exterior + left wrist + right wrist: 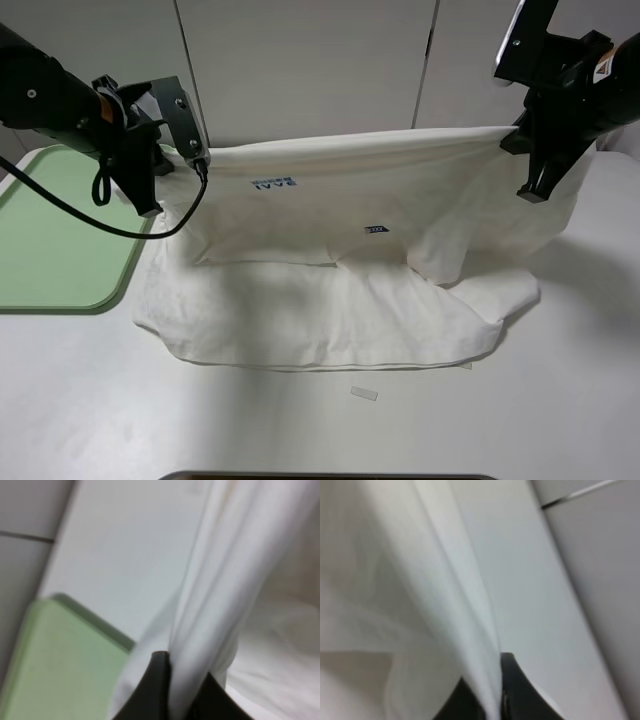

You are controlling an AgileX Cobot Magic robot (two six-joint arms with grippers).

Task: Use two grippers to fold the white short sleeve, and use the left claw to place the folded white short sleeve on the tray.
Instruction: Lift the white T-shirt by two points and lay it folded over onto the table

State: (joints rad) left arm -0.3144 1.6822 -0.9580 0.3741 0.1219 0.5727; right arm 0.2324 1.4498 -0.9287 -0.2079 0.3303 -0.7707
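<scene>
Cloth hung between my two arms: the large white cotton short-sleeved shirt (340,210) was held up by its upper edge, drawn almost taut from side to side, while its lower part lay rumpled on the pale worktop (300,440). From the high camera I saw the black claw-like left pincer (150,180) at the shirt's left corner and the black claw-like right pincer (535,165) at its right corner, both raised above the worktop. The left wrist camera showed the left pincer (187,697) clenched on a bunched fold of the shirt (225,580), the fabric running up between its dark fingers (159,680). The right wrist camera showed the same on the other side: the right pincer (495,702) was clamped on a gathered fold of the shirt (420,580). Small blue lettering (273,184) and a blue neck label (375,229) faced the high camera on the hanging panel. The flat rectangular pale-green plastic tray (50,240) sat at the worktop's left side, just beside the shirt's lower left edge, with a looping black cable (100,225) passing over it. A small pale tape strip (364,393) lay on the worktop near the shirt's front edge, apart from it
</scene>
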